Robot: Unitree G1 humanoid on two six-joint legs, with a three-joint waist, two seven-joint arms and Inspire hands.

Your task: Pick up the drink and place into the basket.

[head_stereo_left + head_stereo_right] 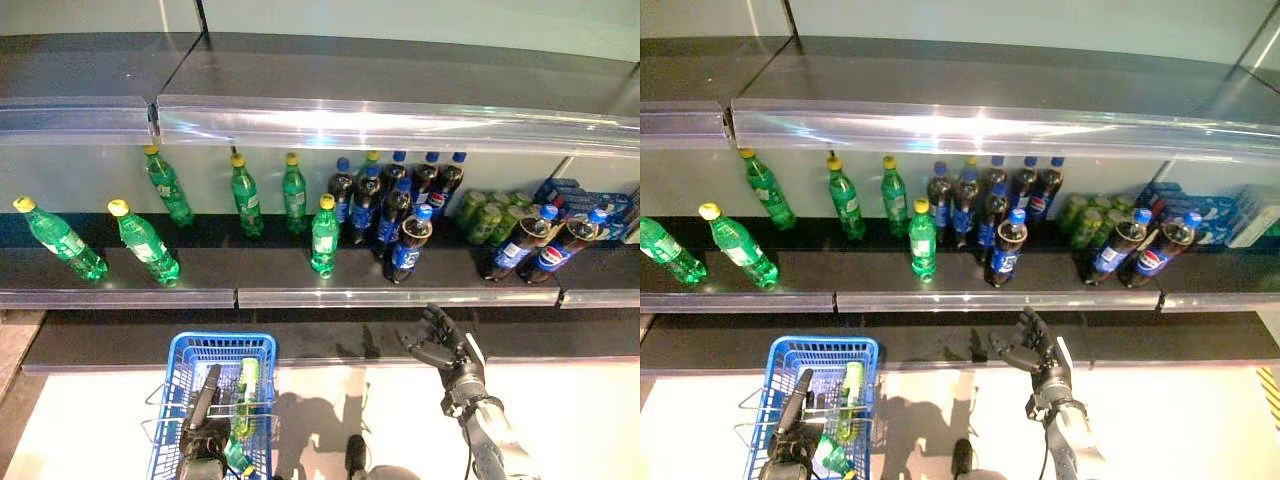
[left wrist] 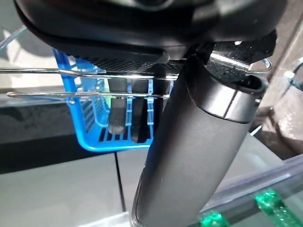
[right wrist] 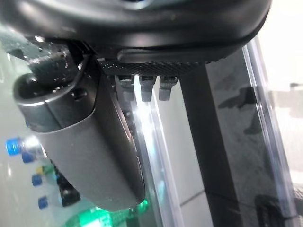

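Lying in basket [image 1: 262, 352]: seemingly green bottle [image 1: 247, 392].

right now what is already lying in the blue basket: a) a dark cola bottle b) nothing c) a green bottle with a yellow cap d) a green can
c: a green bottle lies lengthwise inside the blue basket, which the left robot hand holds by its wire handles, while the cola bottles and cans all stand on the shelf.
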